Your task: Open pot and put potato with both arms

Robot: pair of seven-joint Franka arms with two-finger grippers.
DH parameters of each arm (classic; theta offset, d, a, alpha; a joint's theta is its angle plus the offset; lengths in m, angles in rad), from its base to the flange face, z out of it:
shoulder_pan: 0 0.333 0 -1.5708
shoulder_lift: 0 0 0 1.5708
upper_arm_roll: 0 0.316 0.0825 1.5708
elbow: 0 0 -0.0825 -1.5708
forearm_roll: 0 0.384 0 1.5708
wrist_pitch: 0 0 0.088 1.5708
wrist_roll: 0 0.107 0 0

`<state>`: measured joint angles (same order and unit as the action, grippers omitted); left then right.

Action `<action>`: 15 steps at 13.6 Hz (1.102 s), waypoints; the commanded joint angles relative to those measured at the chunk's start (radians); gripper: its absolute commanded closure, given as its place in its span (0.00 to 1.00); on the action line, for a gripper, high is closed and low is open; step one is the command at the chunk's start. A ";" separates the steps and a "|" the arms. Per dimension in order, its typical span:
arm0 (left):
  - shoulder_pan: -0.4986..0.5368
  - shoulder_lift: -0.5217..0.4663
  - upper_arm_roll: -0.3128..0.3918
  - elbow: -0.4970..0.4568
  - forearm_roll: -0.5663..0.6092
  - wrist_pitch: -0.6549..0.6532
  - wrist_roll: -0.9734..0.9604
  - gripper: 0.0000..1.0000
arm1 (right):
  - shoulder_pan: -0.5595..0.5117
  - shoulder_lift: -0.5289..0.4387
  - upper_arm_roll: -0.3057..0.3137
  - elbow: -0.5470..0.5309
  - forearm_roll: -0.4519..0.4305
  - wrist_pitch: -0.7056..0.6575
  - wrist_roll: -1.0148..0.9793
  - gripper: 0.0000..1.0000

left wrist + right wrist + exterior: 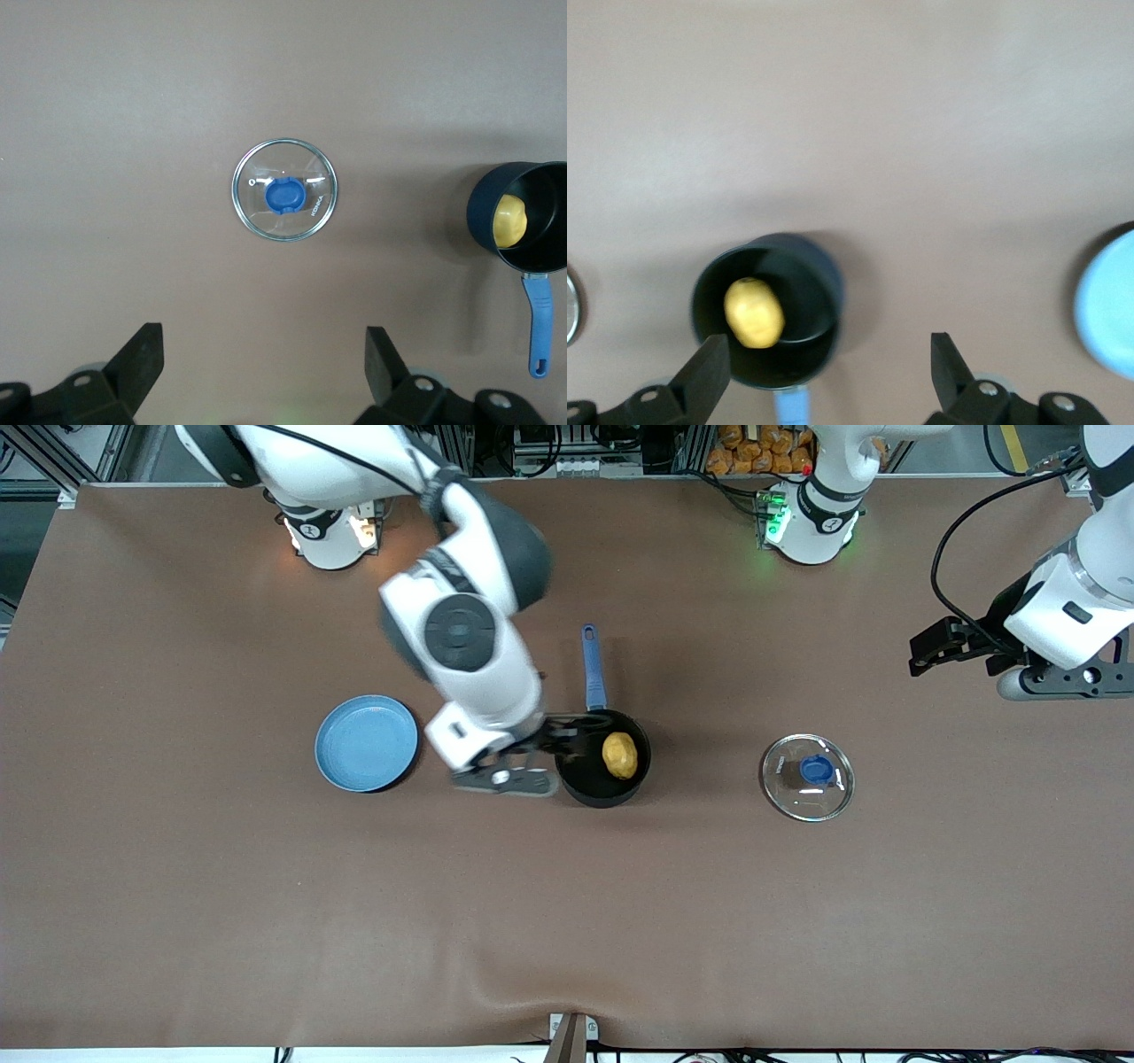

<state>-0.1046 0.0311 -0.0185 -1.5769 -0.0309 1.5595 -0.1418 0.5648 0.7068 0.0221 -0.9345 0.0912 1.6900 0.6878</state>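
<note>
Potato (620, 755) sits in the pot (604, 790), lid (807, 777) parked aside toward the left arm's end. Right end effector (567, 737) over the pot rim, fingers apart, empty; left end effector (930, 654) apart, idle above the desk (567, 921).

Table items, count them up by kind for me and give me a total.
Pot: 1
Glass lid: 1
Potato, in the pot: 1
Blue plate: 1
Total: 4
</note>
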 commanded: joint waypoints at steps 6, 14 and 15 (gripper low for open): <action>0.037 -0.008 0.000 0.005 -0.030 -0.010 0.036 0.00 | -0.255 -0.213 0.030 -0.020 -0.084 -0.250 -0.157 0.00; 0.036 -0.016 -0.003 0.005 -0.030 -0.007 0.028 0.00 | -0.614 -0.349 0.212 -0.024 -0.103 -0.374 -0.337 0.00; 0.037 -0.016 -0.003 0.005 -0.030 -0.007 0.028 0.00 | -0.631 -0.386 0.211 -0.046 -0.113 -0.412 -0.390 0.00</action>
<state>-0.0758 0.0270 -0.0202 -1.5745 -0.0337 1.5597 -0.1331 -0.0102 0.4146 0.1915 -0.9306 0.0088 1.3244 0.3746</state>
